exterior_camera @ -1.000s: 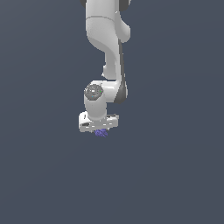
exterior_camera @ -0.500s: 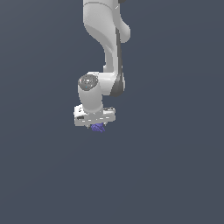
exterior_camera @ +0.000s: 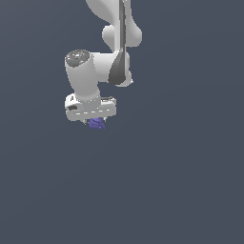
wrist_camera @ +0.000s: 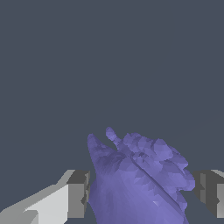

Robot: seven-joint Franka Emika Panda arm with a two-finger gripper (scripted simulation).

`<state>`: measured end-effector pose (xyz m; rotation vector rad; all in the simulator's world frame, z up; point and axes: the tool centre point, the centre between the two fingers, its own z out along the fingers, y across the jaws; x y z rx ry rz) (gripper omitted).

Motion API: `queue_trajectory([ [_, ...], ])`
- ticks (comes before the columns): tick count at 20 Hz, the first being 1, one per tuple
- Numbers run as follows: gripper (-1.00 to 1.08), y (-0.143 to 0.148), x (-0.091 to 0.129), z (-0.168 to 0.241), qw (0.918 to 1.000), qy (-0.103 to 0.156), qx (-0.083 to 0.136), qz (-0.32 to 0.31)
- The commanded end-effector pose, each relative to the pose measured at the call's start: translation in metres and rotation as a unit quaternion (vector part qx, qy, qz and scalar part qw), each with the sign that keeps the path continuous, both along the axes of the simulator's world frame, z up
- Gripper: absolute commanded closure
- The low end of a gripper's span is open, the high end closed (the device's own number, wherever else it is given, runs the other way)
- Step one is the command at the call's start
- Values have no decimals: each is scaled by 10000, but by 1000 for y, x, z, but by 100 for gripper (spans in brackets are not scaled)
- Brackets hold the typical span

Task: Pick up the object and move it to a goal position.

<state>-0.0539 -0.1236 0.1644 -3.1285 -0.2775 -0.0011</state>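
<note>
Flat, featureless slate-grey background filled the exterior view, with no marked goal visible. A glossy white robot arm hung from the top, and its white gripper (exterior_camera: 96, 123) sat left of centre, a tiny jagged purple-blue lump (exterior_camera: 97, 124) showing directly beneath it.

Plain grey lay behind everything in the wrist view too. The purple-blue lump (wrist_camera: 140, 179) sat between two grey finger pads (wrist_camera: 78, 192), which appeared clenched against its sides. Judging by this, the grasp was done and the object seemed to be held; carrying it to the goal remained, and the goal's place could not be told.
</note>
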Motion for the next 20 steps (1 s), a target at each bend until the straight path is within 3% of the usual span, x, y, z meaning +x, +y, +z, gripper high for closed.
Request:
queue_trajectory([
  [1,108,-13,-9,27,10000,-3,4,-1],
  [12,108,-65,-45,140,10000,-3,7,-1],
  [20,108,-90,-59,192,10000,1,1,-2],
])
